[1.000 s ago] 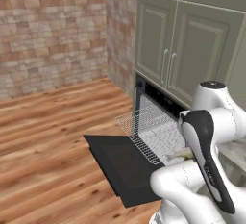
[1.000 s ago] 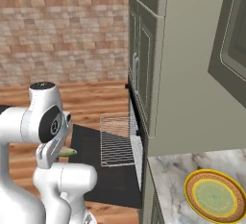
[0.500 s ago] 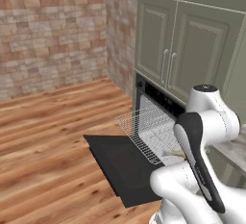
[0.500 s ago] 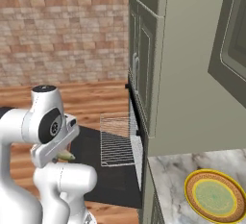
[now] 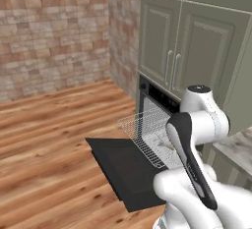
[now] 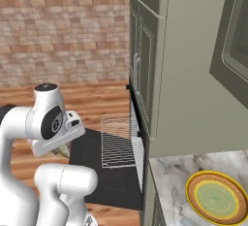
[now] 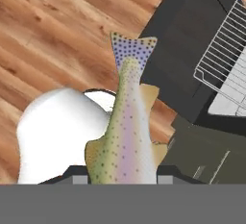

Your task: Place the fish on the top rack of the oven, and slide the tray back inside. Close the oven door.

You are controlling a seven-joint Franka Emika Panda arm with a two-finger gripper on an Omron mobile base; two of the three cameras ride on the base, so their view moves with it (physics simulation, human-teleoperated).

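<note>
My gripper (image 7: 123,174) is shut on the fish (image 7: 126,136), a speckled grey-green fish whose spotted tail points away from the hand; its fingertips show on either side of the fish. From the right base view the fish (image 6: 62,150) hangs under the hand, left of the oven door (image 6: 104,171). The oven door (image 5: 127,168) lies open and flat, a black panel. Above it the top rack (image 5: 145,130) is pulled out of the oven (image 5: 158,100). In the hand view the top rack (image 7: 225,40) and the oven door (image 7: 185,40) lie at the upper right, apart from the fish.
Grey-green cabinet doors (image 5: 189,56) with metal handles rise above the oven. A yellow plate (image 6: 216,198) with an orange rim sits on the marble counter (image 6: 174,171) at the right. Wooden floor (image 5: 49,139) spreads to the left up to a brick wall (image 5: 54,31).
The arm has turned slightly, and the hand with the fish has shifted a little. The rack and the oven door have not moved.
</note>
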